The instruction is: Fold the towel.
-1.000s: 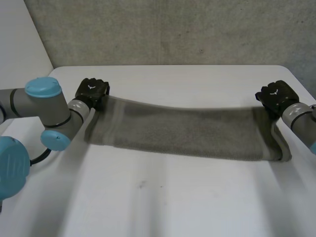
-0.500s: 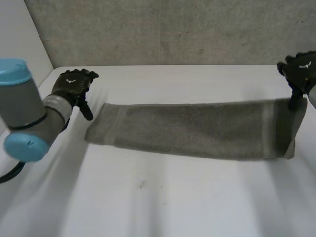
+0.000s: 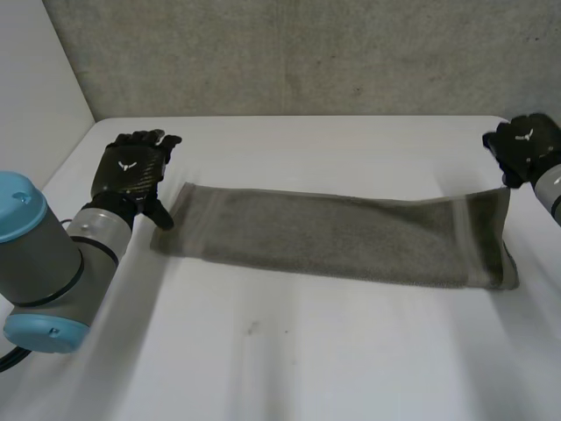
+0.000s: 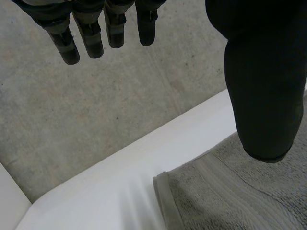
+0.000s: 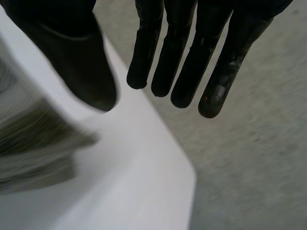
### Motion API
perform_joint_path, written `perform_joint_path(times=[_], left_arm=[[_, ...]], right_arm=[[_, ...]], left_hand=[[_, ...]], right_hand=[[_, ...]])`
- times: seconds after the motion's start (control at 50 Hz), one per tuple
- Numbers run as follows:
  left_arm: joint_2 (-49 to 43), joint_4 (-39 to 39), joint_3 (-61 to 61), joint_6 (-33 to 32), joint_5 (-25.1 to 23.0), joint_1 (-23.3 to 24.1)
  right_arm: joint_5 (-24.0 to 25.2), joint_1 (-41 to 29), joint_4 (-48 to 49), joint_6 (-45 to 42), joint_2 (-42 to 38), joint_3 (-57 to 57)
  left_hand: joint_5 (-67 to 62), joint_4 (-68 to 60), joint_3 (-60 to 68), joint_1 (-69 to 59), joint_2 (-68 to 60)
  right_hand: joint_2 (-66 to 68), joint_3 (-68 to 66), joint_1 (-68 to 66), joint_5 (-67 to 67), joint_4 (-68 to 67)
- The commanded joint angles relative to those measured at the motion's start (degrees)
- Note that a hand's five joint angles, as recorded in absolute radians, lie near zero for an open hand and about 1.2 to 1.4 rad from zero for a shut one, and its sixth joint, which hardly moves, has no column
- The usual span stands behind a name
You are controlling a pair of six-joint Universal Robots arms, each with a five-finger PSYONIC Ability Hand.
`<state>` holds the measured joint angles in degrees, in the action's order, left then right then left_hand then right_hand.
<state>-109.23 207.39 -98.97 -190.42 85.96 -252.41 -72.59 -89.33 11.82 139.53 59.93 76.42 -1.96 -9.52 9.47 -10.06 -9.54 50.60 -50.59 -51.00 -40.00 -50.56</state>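
While the white table [image 3: 289, 351] is stretching wide and plain beneath both arms, a rough grey wall [image 3: 289, 53] is rising just behind its far edge. The grey-green towel [image 3: 342, 232], folded into a long narrow band, is lying across the table between the two hands, its long edges running from one hand to the other. The left hand [image 3: 131, 171] is hovering just beside the towel end nearest it, released. Its fingers [image 4: 91, 36] are pointing straight out past the table's edge and its thumb [image 4: 261, 96] is hanging over the towel's hemmed corner; whether it is touching the cloth I cannot tell. The right hand [image 3: 526, 149] is hovering at the towel's other end, also released, with fingers [image 5: 192, 79] straight, apart from the thumb and holding nothing. The towel's far corner beside that hand is standing raised off the table. A broad band of open tabletop is lying on the robot's side of the towel, and a narrower one is lying between the towel and the far edge
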Motion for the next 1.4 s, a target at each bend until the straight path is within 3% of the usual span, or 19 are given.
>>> perform_joint_path(times=[0.02, 0.1, 0.14, 0.2, 0.24, 0.36, 0.42, 0.52, 0.8, 1.0, 1.02, 1.04, 1.06, 1.08, 1.26, 1.32, 1.34, 1.38, 1.4], left_arm=[[-0.2, -0.14, -0.08, 0.05, 0.0, -0.27], [-0.11, -0.14, -0.17, 0.05, 0.09, -0.54], [-0.11, -0.14, -0.17, 0.05, 0.0, -0.71], [-0.2, -0.23, -0.26, 0.05, 0.09, -0.8], [-0.2, -0.23, -0.26, 0.14, 0.09, -0.8], [-0.02, -0.14, -1.22, 0.23, 0.09, -0.89], [0.42, -0.14, -1.4, 0.23, 0.09, -0.89], [0.86, -0.05, -1.84, 0.32, 0.09, -0.98], [0.86, 0.12, -2.28, 0.32, 0.09, -0.89], [0.77, 0.12, -2.37, 0.32, 0.09, -0.89], [0.77, 0.12, -2.37, 0.32, 0.09, -0.89], [0.77, 0.12, -2.37, 0.32, 0.09, -0.89], [0.77, 0.12, -2.37, 0.32, 0.09, -0.89], [0.77, 0.12, -2.37, 0.32, 0.09, -0.89], [0.86, 0.12, -2.37, 0.32, 0.09, -0.89], [0.86, 0.12, -2.37, 0.32, 0.17, -0.89], [0.86, 0.12, -2.37, 0.32, 0.17, -0.89], [0.86, 0.12, -2.37, 0.32, 0.17, -0.89], [0.94, 0.12, -2.37, 0.32, 0.17, -0.89]], right_arm=[[-1.84, -0.05, 6.81, -0.75, -2.97, -2.5], [-7.04, -0.14, 6.37, -1.19, -3.5, -4.18], [-12.46, -0.23, 4.8, -1.37, -3.24, -4.0], [-13.81, -0.49, 3.29, -1.37, -2.53, -3.12], [-11.98, -0.58, -1.34, -1.19, 0.17, 0.37], [-4.68, -0.49, -11.01, -0.67, 9.13, 11.26], [-3.26, -0.23, -12.0, -0.58, 11.09, 14.63], [2.35, -0.23, -8.85, -1.63, 16.36, 26.12], [1.84, 2.23, 6.71, -6.9, 8.03, 31.95], [-7.13, 2.85, 11.03, -12.62, 2.39, 29.92], [-7.82, 3.11, 11.03, -13.14, 1.95, 29.32], [-8.09, 3.81, 11.03, -13.58, 1.69, 28.7], [-8.09, 3.81, 11.03, -13.59, 1.68, 28.69], [-8.96, 4.68, 11.03, -13.59, 1.68, 27.82], [-13.63, 4.69, 11.29, -15.78, 6.87, 19.38], [-14.24, -5.28, 10.94, -19.11, 7.05, 11.76], [-14.25, -5.33, 10.94, -19.12, 7.05, 11.73], [-14.59, -15.82, 9.54, -22.44, 5.04, 6.31], [-14.6, -15.87, 9.53, -22.46, 5.02, 6.28]], left_hand=[[1.96, -0.48, 0.53, 0.06, -0.46], [1.96, -0.48, 0.53, 0.06, -0.46], [1.96, -0.48, 0.53, 0.06, -0.46], [1.96, -0.48, 0.53, 0.06, -0.46], [1.96, -0.48, 0.53, 0.06, -0.46], [1.96, -0.48, 0.53, 0.06, -0.46], [1.96, -0.48, 0.53, 0.06, -0.46], [1.96, -0.48, 0.53, 0.06, -0.46], [1.96, -0.48, 0.53, 0.06, -0.46], [1.96, -0.48, 0.53, 0.06, -0.46], [1.96, -0.48, 0.53, 0.06, -0.46], [1.96, -0.48, 0.53, 0.06, -0.46], [1.96, -0.48, 0.53, 0.06, -0.46], [1.96, -0.48, 0.53, 0.06, -0.46], [1.96, -0.48, 0.53, 0.06, -0.46], [1.96, -0.48, 0.53, 0.06, -0.46], [1.96, -0.48, 0.53, 0.06, -0.46], [1.96, -0.48, 0.53, 0.06, -0.46], [1.96, -0.48, 0.53, 0.06, -0.46]], right_hand=[[-34.97, 34.95, 35.36, 34.36, 34.92], [-40.6, 40.59, 41.0, 40.0, 40.56], [-40.6, 40.59, 41.0, 40.0, 40.56], [-36.48, 36.47, 36.88, 35.88, 36.44], [-17.41, 17.4, 17.81, 16.81, 17.37], [-12.94, 12.92, 13.33, 12.33, 12.89], [-10.75, 10.73, 11.14, 10.14, 10.7], [-4.19, 4.17, 4.58, 3.58, 4.14], [-6.54, 6.53, 6.94, 5.94, 6.5], [-6.2, 6.19, 6.6, 5.6, 6.16], [-1.21, 1.19, 1.6, 0.6, 1.16], [11.83, -11.85, -11.44, -12.44, -11.88], [11.96, -11.98, -11.57, -12.57, -12.01], [29.22, -29.24, -28.83, -29.83, -29.27], [29.4, -29.41, -29.0, -30.0, -29.44], [29.4, -29.41, -29.0, -30.0, -29.44], [29.4, -29.41, -29.0, -30.0, -29.44], [29.4, -29.41, -29.0, -30.0, -29.44], [29.4, -29.41, -29.0, -30.0, -29.44]])
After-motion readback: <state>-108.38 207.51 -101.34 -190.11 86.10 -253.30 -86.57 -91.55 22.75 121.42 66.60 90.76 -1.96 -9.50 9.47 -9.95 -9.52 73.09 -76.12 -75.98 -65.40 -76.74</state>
